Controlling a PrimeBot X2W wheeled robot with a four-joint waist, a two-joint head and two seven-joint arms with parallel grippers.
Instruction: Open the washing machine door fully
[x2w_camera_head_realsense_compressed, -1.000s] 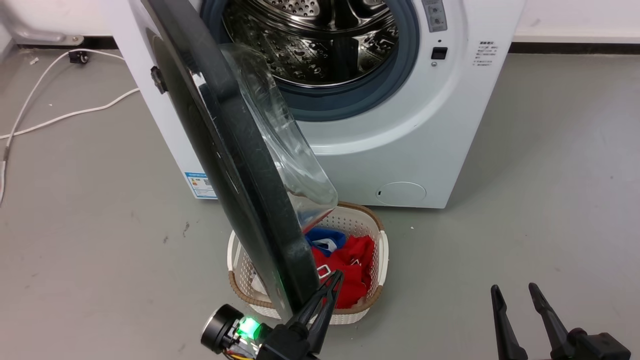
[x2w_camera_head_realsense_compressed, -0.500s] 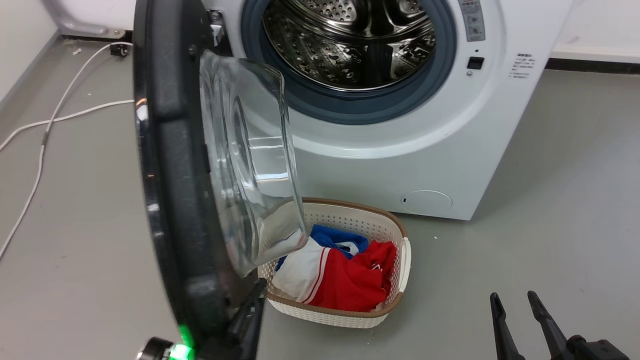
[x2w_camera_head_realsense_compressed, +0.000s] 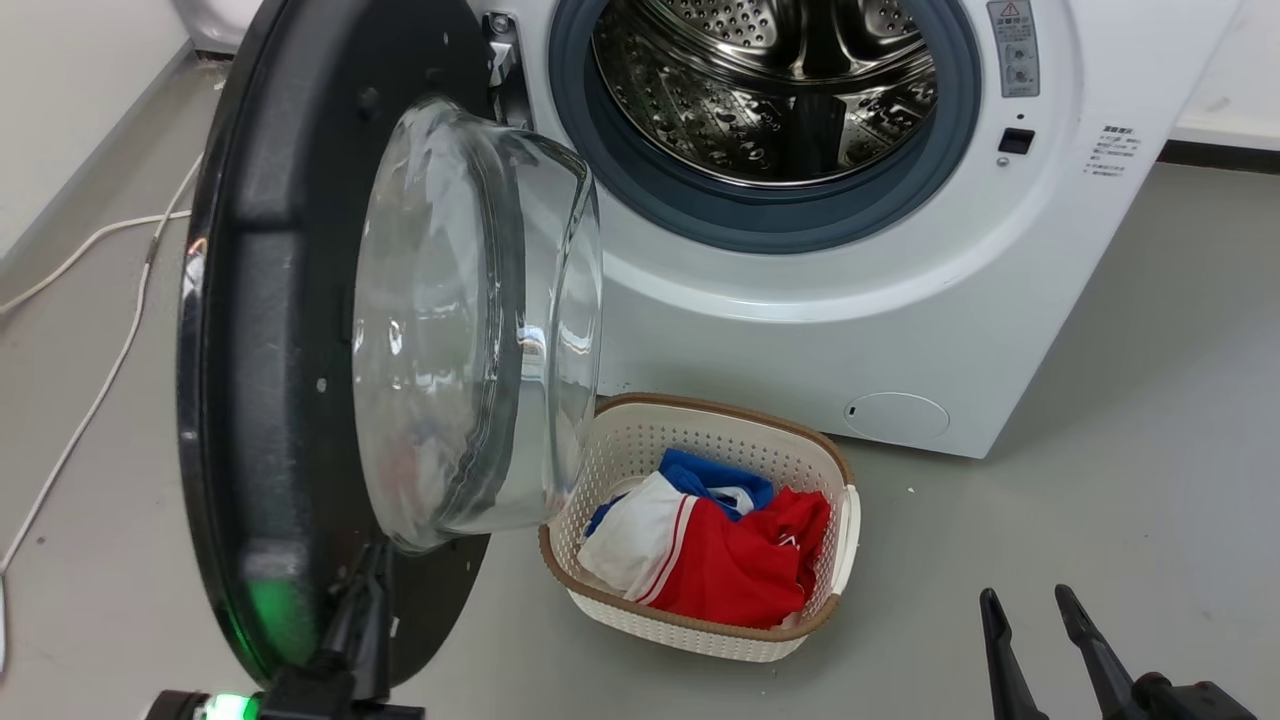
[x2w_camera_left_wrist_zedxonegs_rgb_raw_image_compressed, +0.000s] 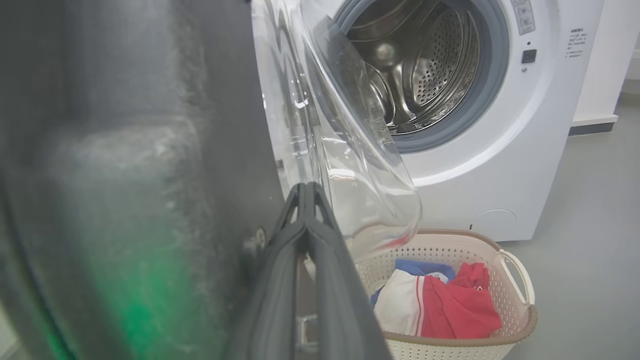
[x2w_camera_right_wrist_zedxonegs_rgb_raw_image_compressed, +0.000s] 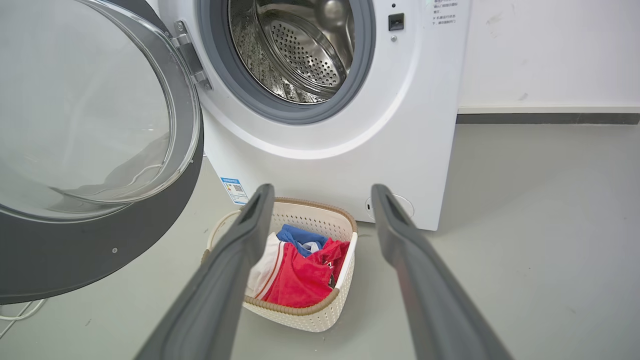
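- The washing machine is sitting further right in my head view than a second ago. I am putting that down to the camera turning, not to the machine moving.
- The washing machine door is swinging wider on its hinge at the machine's left. A second ago I was seeing it almost edge-on. Now its dark inner face and its glass bowl are turning toward me, and the steel drum is standing fully uncovered.
- I am judging the door well past halfway but not yet folded back as far as it can go, so more of the same sweep is needed.
- The laundry basket of red, white and blue clothes is sitting on the floor just in front of the machine. It is now showing clear of the door's lower edge rather than half hidden by it.
- My left gripper is reaching up low against the door's inner face. Its fingers are drawn together at the tips with nothing visible between them, and they are lying beside the bowl. I am reading this as pushing, not gripping.
- My right gripper is hanging idle, well apart from the door, its fingers spread wide and empty and pointing toward the basket.
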